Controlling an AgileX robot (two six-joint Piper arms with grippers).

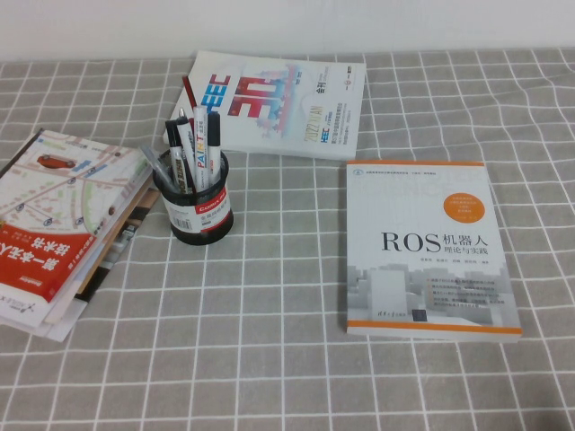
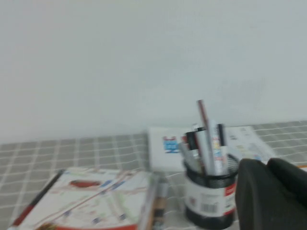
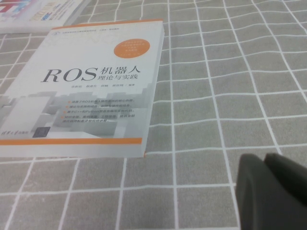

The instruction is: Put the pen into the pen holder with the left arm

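Three printed things are lying around the small black mesh pen holder (image 1: 194,202) on the grey cloth with a white grid (image 1: 269,359), which is covering the whole table (image 1: 539,108) up to a plain white wall (image 1: 287,22) at the far side. The white thick-barrelled marker pen (image 1: 201,148) with multicoloured "PAINT" lettering is standing inside the holder, cap up, leaning among thinner black-and-white pens (image 1: 180,148) and a red pencil (image 1: 190,92). The holder is carrying a red-and-white label with a barcode.

On the left, a stack of map-covered booklets (image 1: 63,224) is lying on the cloth, its right corner just beside the holder. Behind the holder, a white magazine (image 1: 278,103) is showing "HEC" and a large "30". On the right, well apart from the holder, a white and orange book (image 1: 429,247) is reading "ROS" with Chinese characters. The near half of the cloth is lying open between the stack and the book.

Only a bit of my right arm is showing in the high view. My left gripper (image 2: 271,194) is appearing only as a dark mass at the corner of the left wrist view, close to the holder; I cannot tell how it is set. My right gripper (image 3: 273,191) is hovering over bare cloth near the ROS book, and I cannot tell its state either.
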